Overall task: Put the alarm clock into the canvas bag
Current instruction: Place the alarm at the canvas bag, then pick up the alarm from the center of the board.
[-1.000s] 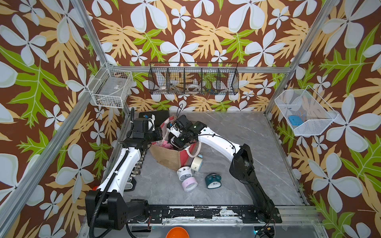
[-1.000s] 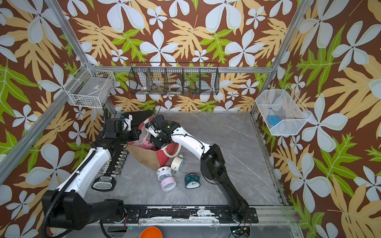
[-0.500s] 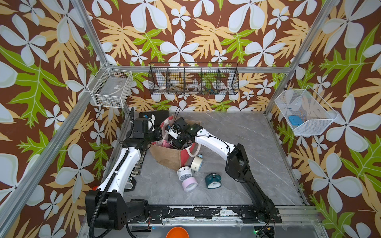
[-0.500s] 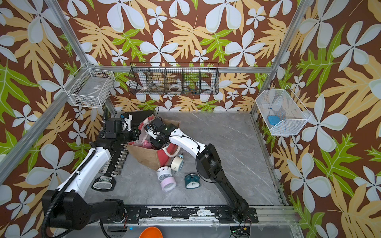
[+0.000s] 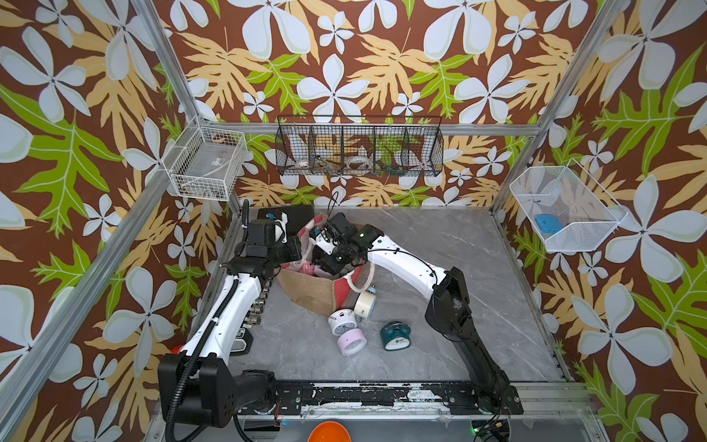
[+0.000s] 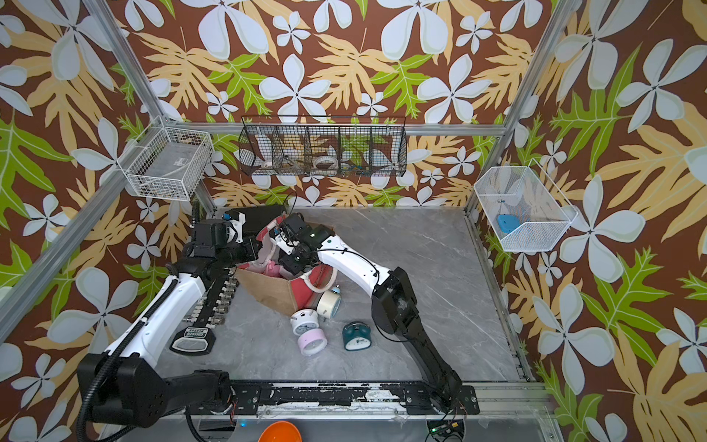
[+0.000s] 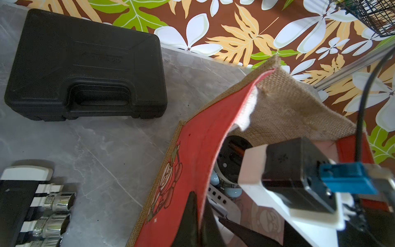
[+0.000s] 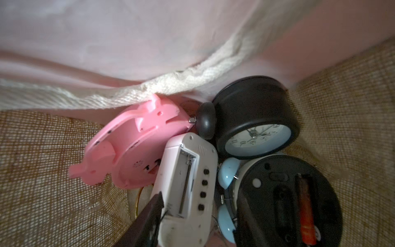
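Right gripper [image 8: 198, 194] widened | alarm clock [image 8: 186, 171] loose between jaws | inside canvas bag [image 8: 53, 149]

The canvas bag [image 7: 299, 115] has rough burlap sides and a fuzzy rope handle [image 8: 171, 85]. The black case [image 7: 85, 64] is matt, grained plastic; the sockets [image 7: 55, 201] are polished metal.

Left arm [image 5: 229, 302] and right arm [image 5: 401, 264] show white shells, black joints.

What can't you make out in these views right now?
- Both top views: canvas bag interior, blocked by the right arm.
- Right wrist: white clock front, turned away.
- Left wrist: socket set, cut off by the frame edge.
- Both top views: black wire basket contents, too small.
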Motion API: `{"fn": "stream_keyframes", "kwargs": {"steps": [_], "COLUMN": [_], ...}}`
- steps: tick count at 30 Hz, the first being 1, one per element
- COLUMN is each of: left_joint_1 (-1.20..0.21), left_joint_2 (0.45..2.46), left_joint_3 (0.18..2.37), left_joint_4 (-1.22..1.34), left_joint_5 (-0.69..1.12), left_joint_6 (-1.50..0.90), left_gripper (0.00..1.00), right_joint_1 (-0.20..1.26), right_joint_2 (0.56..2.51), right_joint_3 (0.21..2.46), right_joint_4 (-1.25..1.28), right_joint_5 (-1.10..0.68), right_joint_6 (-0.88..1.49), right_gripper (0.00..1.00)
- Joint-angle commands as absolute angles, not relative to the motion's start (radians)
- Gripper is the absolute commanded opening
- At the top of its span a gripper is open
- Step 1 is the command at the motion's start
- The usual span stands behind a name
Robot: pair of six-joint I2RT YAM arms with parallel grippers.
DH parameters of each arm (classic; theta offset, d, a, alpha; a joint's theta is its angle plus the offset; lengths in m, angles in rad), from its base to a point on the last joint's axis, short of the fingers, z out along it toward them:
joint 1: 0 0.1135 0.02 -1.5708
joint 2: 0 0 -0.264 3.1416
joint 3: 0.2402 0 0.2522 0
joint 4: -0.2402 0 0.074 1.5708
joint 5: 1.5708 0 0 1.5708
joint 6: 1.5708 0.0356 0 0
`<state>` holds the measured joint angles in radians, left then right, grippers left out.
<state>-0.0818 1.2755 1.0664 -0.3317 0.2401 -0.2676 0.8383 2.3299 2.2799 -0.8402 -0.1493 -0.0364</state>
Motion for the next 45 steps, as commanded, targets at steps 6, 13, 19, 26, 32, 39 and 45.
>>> {"fn": "stream_keyframes", "kwargs": {"steps": [6, 13, 19, 26, 32, 39, 45], "left_joint_1": [-0.081, -0.081, -0.081, -0.082, -0.081, -0.081, -0.083], "left_joint_2": [1.272, 1.275, 1.276, 1.277, 1.276, 1.275, 1.275], "left_joint_3": [1.066, 1.067, 1.067, 1.067, 1.067, 1.066, 1.066], "left_joint_4": [-0.304, -0.304, -0.306, -0.306, -0.306, -0.306, -0.305], "left_joint_5": [0.241, 0.24, 0.241, 0.239, 0.238, 0.239, 0.239], "left_joint_6": [-0.267, -0.268, -0.268, -0.268, -0.267, -0.268, -0.268], "left_gripper": [0.0, 0.0, 0.0, 0.0, 0.0, 0.0, 0.0], "right_joint_1": [0.841, 0.841, 0.841, 0.841, 0.825, 0.759, 0.706], "right_joint_2": [2.296, 2.243, 2.184, 2.078, 1.962, 1.823, 1.699], "right_joint_3": [2.287, 2.285, 2.268, 2.175, 2.05, 1.895, 1.739], "right_joint_4": [-0.842, -0.836, -0.828, -0.815, -0.81, -0.807, -0.84], "right_joint_5": [-0.15, -0.134, -0.115, -0.087, -0.109, -0.193, -0.245], "right_joint_6": [-0.029, -0.028, -0.026, -0.055, -0.096, -0.148, -0.245], "right_gripper": [0.56, 0.56, 0.56, 0.56, 0.56, 0.56, 0.56]}}
